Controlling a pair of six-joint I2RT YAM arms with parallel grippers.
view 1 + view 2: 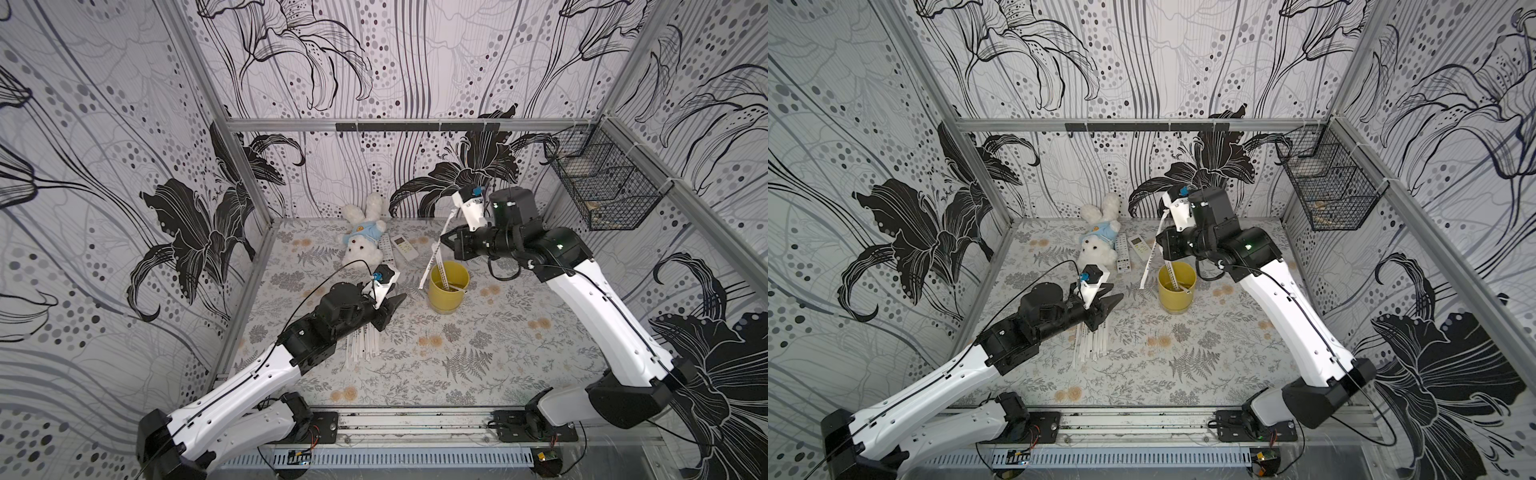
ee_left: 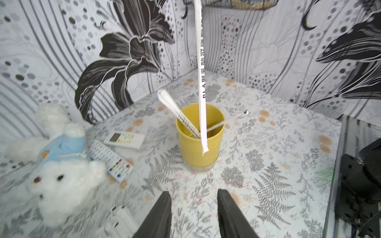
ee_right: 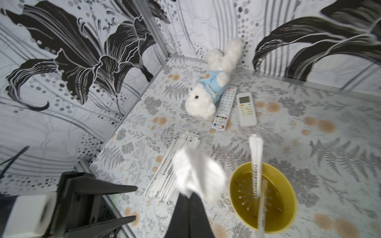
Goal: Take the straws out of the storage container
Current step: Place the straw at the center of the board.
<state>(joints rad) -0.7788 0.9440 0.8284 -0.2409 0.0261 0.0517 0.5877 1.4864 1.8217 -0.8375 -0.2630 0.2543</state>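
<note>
Yellow cup (image 1: 448,297) sits on the table (image 1: 519,353) with a few straws (image 2: 186,123) leaning inside it. Right gripper (image 1: 442,241) has its fingers pinched on one straw (image 1: 428,270), which dangles just outside the rim. Left gripper (image 1: 392,311), fingers spread and empty, hovers over a pile (image 1: 365,347) of straws lying flat. Wire basket (image 1: 606,191) on the wall: can't make out what's in it.

Both top views hang high over the front edge of the table (image 1: 498,365) (image 1: 1225,374), tilted down toward the back wall, far enough off to take in its whole top. The left wrist camera sits low and close, facing the yellow cup (image 2: 191,148) side-on. The right wrist camera looks steeply down into that cup (image 3: 288,212); both also catch the soft toy (image 2: 61,164) (image 3: 206,99) by the back edge.
</note>
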